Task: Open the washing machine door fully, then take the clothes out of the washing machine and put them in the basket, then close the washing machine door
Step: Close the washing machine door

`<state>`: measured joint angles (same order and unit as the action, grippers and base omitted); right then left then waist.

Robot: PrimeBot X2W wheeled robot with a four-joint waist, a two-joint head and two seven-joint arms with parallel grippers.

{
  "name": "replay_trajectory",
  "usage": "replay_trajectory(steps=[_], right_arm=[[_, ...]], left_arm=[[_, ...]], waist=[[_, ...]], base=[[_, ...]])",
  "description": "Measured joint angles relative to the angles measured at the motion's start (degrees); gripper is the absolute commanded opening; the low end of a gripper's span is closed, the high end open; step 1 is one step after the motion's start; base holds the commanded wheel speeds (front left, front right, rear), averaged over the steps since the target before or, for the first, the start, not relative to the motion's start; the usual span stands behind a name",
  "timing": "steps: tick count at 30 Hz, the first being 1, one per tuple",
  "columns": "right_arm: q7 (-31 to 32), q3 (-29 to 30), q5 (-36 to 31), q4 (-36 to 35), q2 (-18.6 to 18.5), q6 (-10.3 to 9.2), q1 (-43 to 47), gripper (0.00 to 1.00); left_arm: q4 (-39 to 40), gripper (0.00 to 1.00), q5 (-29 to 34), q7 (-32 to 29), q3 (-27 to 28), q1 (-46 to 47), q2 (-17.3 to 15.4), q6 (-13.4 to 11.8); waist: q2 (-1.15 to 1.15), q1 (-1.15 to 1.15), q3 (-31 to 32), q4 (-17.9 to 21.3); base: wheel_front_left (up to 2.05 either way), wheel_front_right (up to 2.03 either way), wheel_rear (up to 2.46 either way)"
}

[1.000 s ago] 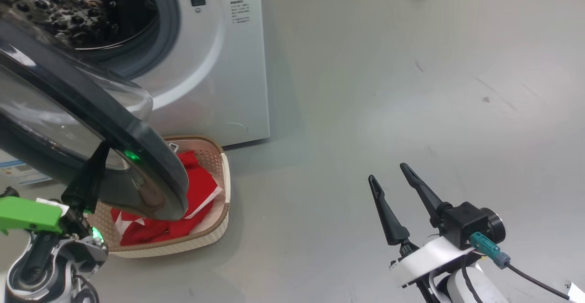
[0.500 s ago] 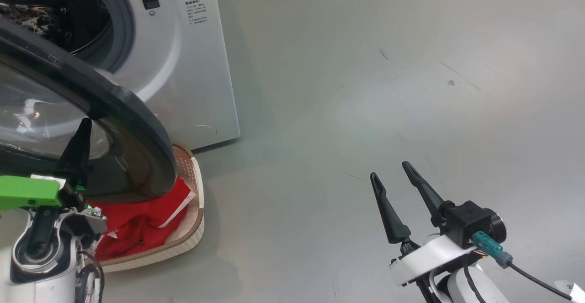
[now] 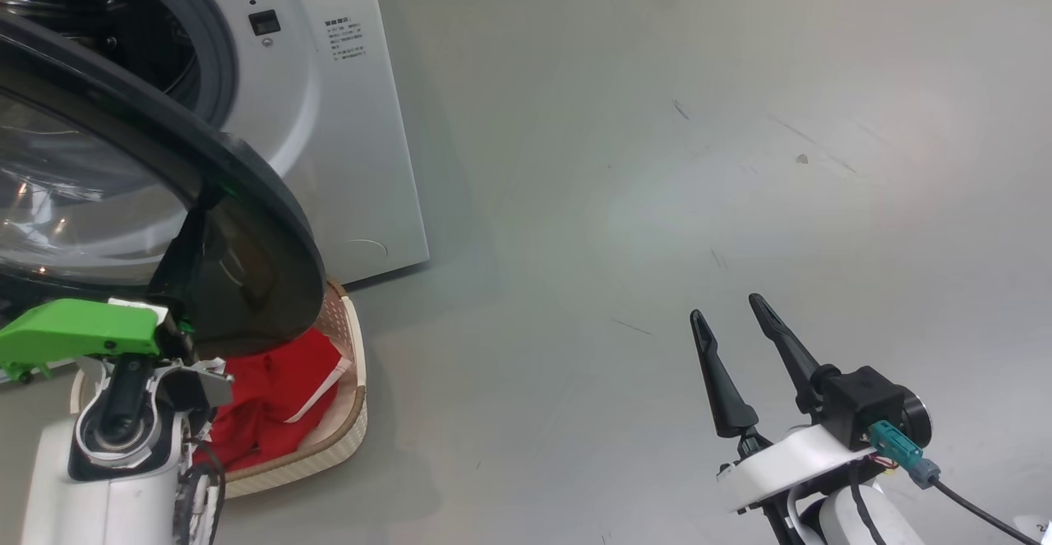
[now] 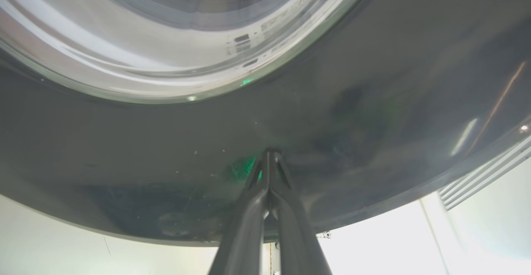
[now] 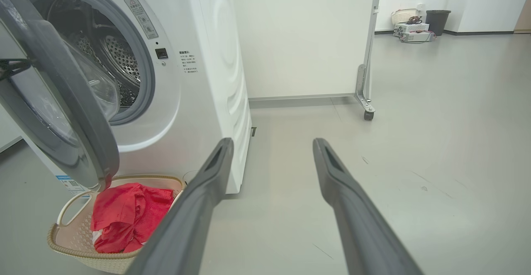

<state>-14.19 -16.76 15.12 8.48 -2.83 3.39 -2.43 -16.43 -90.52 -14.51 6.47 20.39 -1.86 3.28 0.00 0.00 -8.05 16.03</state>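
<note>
**Right arm.** The right jaws are showing two long, tapering dark fingers (image 3: 720,376) set in a white wrist shell (image 3: 781,459). A black camera block (image 3: 859,397) is carrying a teal connector (image 3: 892,442), which is trailing a thin black cable (image 3: 978,510).

**Left arm.** The left jaws are showing matching dark fingers (image 4: 244,229). A bright green bracket (image 3: 78,333) is topping a white forearm (image 3: 49,496), which is bearing a black round joint (image 3: 123,413) and looping dark wires (image 3: 201,487).

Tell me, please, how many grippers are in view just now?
2. The left gripper, shut, rests its tips against the dark rim of the washing machine door; the right gripper, open, hangs over the floor to the right of the basket.
</note>
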Motion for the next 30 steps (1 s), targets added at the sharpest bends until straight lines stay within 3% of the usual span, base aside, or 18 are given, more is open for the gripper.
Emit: replay_trajectory(steps=[12, 19, 23, 25, 30], right_arm=[[0.0, 2.4, 0.0, -1.5, 0.0, -0.03, 0.9, 1.0], [0.0, 3.2, -0.1, -2.5, -0.2, -0.02, 1.2, 1.0], [0.0, 3.4, -0.2, -2.6, -0.4, 0.0, 1.4, 1.0], [0.0, 3.3, -0.6, -2.6, -0.4, 0.02, 1.6, 1.0], [0.0, 2.9, -1.0, -2.7, -0.4, 0.09, 1.6, 1.0]], left_arm=[[-0.9, 0.0, 8.1, 0.0, -6.9, -1.3, -0.1, 2.6], [1.8, 0.0, 23.2, 3.5, -12.5, -5.0, -7.7, 3.6], [3.3, 0.0, 28.3, 6.1, -14.4, -5.7, -9.4, 3.6], [4.8, 0.0, 35.0, 9.2, -17.1, -6.6, -11.4, 3.7], [6.4, 0.0, 42.8, 16.6, -18.9, -9.0, -13.4, 3.7]], waist=[[0.0, 0.0, 0.8, -4.9], [0.0, 0.0, 1.5, -8.9], [0.0, 0.0, 1.9, -10.7], [0.0, 0.0, 2.2, -12.5], [0.0, 0.0, 3.0, -16.0]], base=[[0.0, 0.0, 0.0], [0.0, 0.0, 0.0], [0.0, 0.0, 0.0], [0.0, 0.0, 0.0], [0.0, 0.0, 0.0]])
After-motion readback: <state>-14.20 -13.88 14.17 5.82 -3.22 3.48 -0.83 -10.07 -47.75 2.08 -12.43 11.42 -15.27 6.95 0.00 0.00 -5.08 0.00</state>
